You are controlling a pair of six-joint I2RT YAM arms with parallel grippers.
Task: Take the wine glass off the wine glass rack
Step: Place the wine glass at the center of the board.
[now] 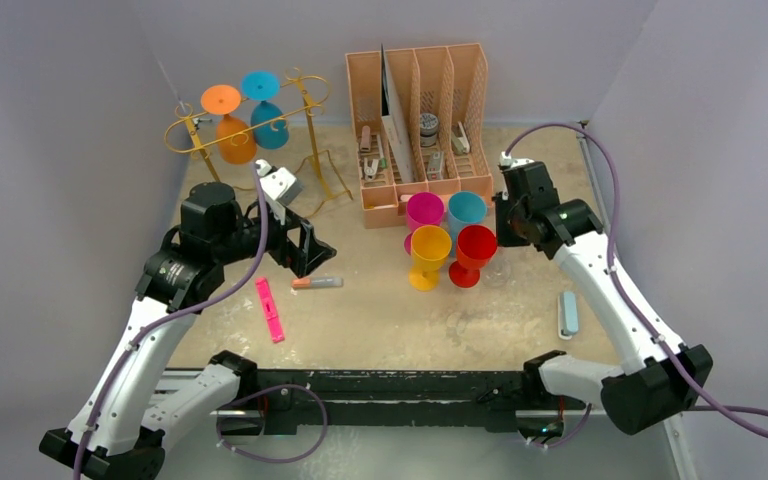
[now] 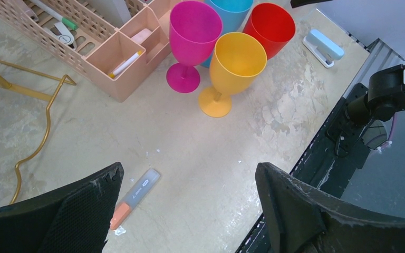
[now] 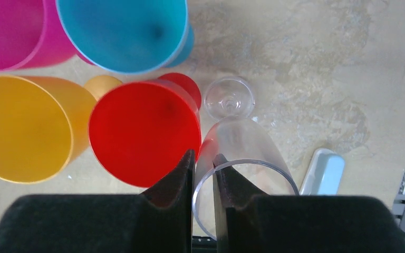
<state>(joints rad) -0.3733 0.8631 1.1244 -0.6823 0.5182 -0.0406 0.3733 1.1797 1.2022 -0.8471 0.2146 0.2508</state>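
Tabletop: gold wire rack at far left; orange wine glass and blue wine glass hang upside down from its rails. Right gripper: narrow, pinching the rim of a clear wine glass just beside a red goblet. Left gripper: wide, holding nothing.

The wine glass rack stands far left on the worktop, the organiser to its right; four goblets cluster before the organiser.

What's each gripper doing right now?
The left gripper is open, holding nothing.
The right gripper is closed on the rim of the clear wine glass.
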